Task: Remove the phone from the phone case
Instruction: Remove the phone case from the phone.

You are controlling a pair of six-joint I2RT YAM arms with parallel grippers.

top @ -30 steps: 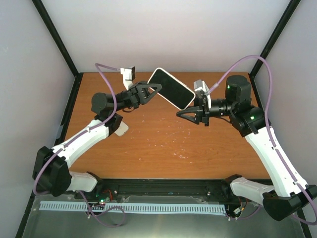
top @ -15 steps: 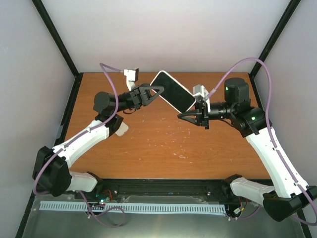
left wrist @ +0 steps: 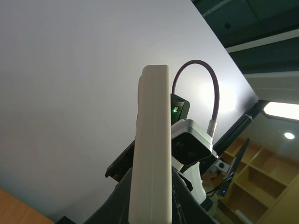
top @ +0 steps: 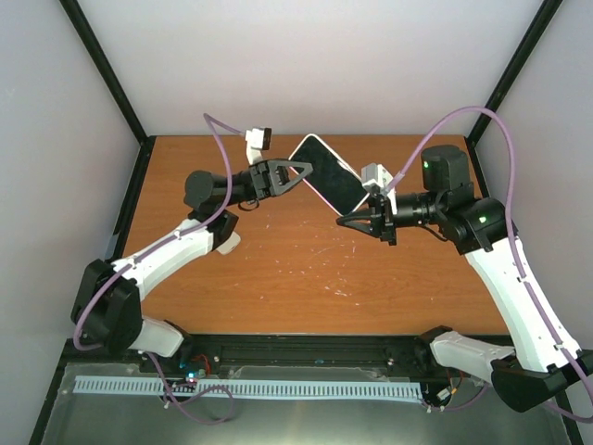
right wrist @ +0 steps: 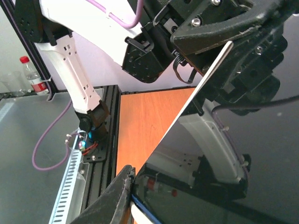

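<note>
Holding the phone case point(left wrist: 150, 154) by its left end, the left pincer point(top: 293, 172) is clamped narrow on the white rim; phone point(top: 326, 174) seated in it, dark glass up, tilted, raised clear above the bench point(top: 306, 269).

Right pincer point(top: 368, 216) sits at the phone's lower right corner; wrist view shows one finger point(right wrist: 119, 191) just beside the glass edge; can't tell if it has a bite or only brackets the corner.

Handling, my read: phone is stiff, fairly heavy for its size, glass slick and breakable; case likely a flexible shell that peels at a corner. Pinch the phone by its side edges, not the flat glass; pry at a corner lip; expect it to pop free suddenly.
</note>
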